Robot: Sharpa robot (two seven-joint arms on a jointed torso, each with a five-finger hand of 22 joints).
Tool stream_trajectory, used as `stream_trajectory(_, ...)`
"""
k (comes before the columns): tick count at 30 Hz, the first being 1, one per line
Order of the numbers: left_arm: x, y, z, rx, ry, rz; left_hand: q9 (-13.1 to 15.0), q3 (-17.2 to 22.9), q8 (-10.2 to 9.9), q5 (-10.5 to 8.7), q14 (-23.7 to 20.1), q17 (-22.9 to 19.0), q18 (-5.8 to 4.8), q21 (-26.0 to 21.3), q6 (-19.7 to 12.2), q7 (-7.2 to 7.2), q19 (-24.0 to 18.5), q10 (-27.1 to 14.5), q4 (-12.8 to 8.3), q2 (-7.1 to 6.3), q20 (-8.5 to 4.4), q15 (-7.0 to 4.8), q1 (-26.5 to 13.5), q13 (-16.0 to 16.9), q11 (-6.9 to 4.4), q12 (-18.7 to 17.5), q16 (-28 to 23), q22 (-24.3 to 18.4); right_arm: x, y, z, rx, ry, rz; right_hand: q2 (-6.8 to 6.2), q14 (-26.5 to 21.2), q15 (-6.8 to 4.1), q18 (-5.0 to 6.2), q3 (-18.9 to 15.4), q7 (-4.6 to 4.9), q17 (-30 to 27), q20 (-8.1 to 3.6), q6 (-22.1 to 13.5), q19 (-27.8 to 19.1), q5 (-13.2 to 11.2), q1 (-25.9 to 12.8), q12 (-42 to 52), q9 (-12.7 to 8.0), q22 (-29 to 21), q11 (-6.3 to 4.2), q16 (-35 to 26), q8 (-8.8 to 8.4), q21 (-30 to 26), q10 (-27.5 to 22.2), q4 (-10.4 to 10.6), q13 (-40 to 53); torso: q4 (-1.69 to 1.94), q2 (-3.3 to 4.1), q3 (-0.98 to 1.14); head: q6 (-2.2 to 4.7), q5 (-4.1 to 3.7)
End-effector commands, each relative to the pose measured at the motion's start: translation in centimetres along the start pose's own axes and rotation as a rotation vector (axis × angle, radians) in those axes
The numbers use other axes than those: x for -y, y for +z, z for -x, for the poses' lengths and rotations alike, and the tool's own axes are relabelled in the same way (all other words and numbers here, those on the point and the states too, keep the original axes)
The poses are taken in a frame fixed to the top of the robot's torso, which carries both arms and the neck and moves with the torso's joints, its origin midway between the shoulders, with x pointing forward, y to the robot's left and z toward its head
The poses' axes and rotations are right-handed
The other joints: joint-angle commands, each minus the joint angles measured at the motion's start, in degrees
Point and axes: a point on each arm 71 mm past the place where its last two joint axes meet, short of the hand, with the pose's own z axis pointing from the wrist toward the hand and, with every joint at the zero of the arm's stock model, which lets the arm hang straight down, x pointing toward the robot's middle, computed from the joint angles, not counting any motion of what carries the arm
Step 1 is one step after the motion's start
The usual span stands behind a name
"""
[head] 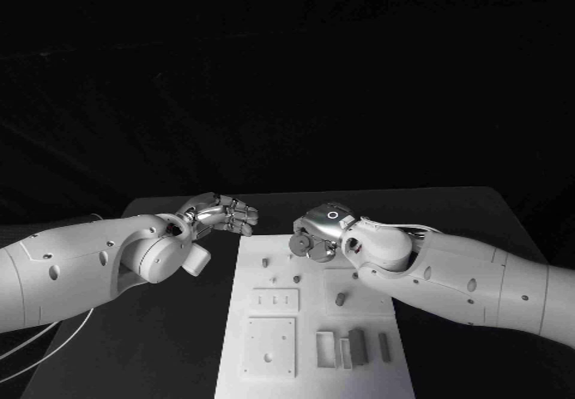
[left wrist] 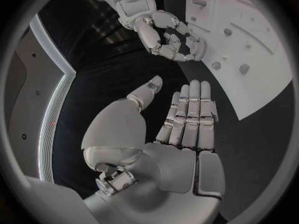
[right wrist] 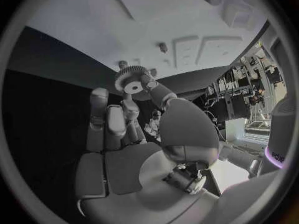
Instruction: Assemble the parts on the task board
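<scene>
The white task board [head: 309, 326] lies lengthwise in the middle of the black table. My right hand [head: 330, 229] hovers over its far end and pinches a small toothed gear [head: 300, 243] between thumb and a finger. In the right wrist view the gear [right wrist: 131, 83] sits at the fingertips [right wrist: 151, 87] of that hand, just off the board [right wrist: 93, 20]. My left hand [head: 223, 214] floats beside the board's far left corner, holding nothing. In the left wrist view this hand [left wrist: 184, 129] has its fingers straight and its thumb apart, facing the right hand [left wrist: 163, 32] and the board [left wrist: 261, 69].
Short pegs [head: 265, 262] stand near the board's far end, and a small block [head: 341, 298] lies mid-board. Two raised plates, one oblong and one square, fill the board's left side. Open white boxes and two dark bars [head: 356, 344] lie at the near right. Bare black table flanks the board.
</scene>
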Motion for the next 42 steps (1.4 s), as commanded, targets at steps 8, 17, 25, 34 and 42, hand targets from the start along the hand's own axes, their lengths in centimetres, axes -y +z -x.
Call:
stream_trajectory(8, 0.3, 0.1, -0.1, 0.005, 0.006, -0.018, 0.1, -0.3, -0.3, 0.18, 0.3, 0.1, 0.31, -0.4, -0.1, 0.5, 0.1, 0.2, -0.1, -0.1, -0.32, 0.02, -0.3, 0.0, 0.06, -0.3, -0.3, 0.0, -2.3, 1.7, 0.3, 0.018, -0.061, 0.033, -0.62, 0.4, 0.0, 1.51, 0.2, 2.05, 0.2, -0.31, 6.1, 0.3, 0.2, 0.0, 0.2, -0.1, 0.9, 0.06, 0.0, -0.22, 0.1, 0.2, 0.2, -0.1, 0.08, 0.04, -0.08, -0.16, 0.59)
stream_trajectory(17, 0.4, 0.1, -0.1, 0.007, 0.014, -0.022, 0.1, -0.3, -0.3, 0.18, 0.3, 0.1, 0.31, -0.4, -0.1, 0.5, 0.1, 0.2, -0.1, -0.11, -0.33, 0.01, -0.3, 0.0, 0.06, -0.3, -0.3, 0.0, -2.3, 2.3, -1.2, -0.02, -0.1, 0.024, -0.67, 0.4, -0.01, 1.51, 0.3, 2.06, 0.1, -0.33, 6.0, 0.3, 0.2, 0.1, 0.2, -0.1, 0.9, 0.06, -0.1, -0.3, 0.0, 0.3, 0.1, -0.2, 0.45, 0.08, -0.06, -0.29, 0.52)
stream_trajectory(25, 0.4, 0.2, 0.1, 0.02, -0.011, -0.017, 0.1, -0.3, -0.3, 0.18, 0.3, 0.2, 0.28, -0.4, -0.1, 0.51, 0.1, 0.2, -0.1, -0.12, -0.31, 0.03, -0.3, 0.0, 0.07, -0.3, -0.4, 0.0, -2.6, 2.3, -1.8, -0.023, -0.139, 0.045, -0.98, 0.3, 0.01, 1.51, 0.3, 2.1, -0.2, -0.33, 6.0, 0.3, 0.2, 0.0, 0.1, -0.2, 0.9, 0.1, -0.2, -0.42, -0.1, 0.4, 0.1, -0.4, 0.2, 0.05, 0.14, -0.3, 0.69)
stream_trajectory(34, 0.5, 0.3, -0.1, 0.016, -0.008, -0.019, 0.1, -0.4, -0.4, 0.18, 0.2, 0.2, 0.28, -0.4, -0.2, 0.51, 0.1, 0.2, -0.1, -0.12, -0.31, 0.03, -0.4, 0.0, 0.06, -0.3, -0.4, 0.0, -3.2, 2.3, -2.1, -0.019, -0.149, 0.057, -1.17, 0.5, 0.04, 1.51, 0.3, 2.11, -0.1, -0.33, 6.1, 0.4, 0.2, -0.1, 0.1, -0.2, 0.8, 0.12, -0.2, -0.46, -0.1, 0.5, 0.3, -0.5, 0.22, 0.02, 0.08, -0.43, 0.89)
stream_trajectory(42, 0.4, 0.3, -0.1, 0.009, -0.009, -0.013, 0.2, -0.4, -0.4, 0.18, 0.2, 0.2, 0.26, -0.5, -0.2, 0.52, 0.1, 0.2, -0.1, -0.13, -0.3, 0.04, -0.4, 0.0, 0.07, -0.4, -0.5, 0.0, -3.2, 2.4, -2.5, -0.018, -0.161, 0.048, -1.2, 0.5, 0.05, 1.51, 0.4, 2.09, -0.1, -0.35, 6.1, 0.5, 0.2, 0.0, 0.1, -0.2, 0.8, 0.11, -0.2, -0.46, -0.2, 0.6, 0.3, -0.6, 0.21, 0.06, 0.08, -0.57, 1.31)
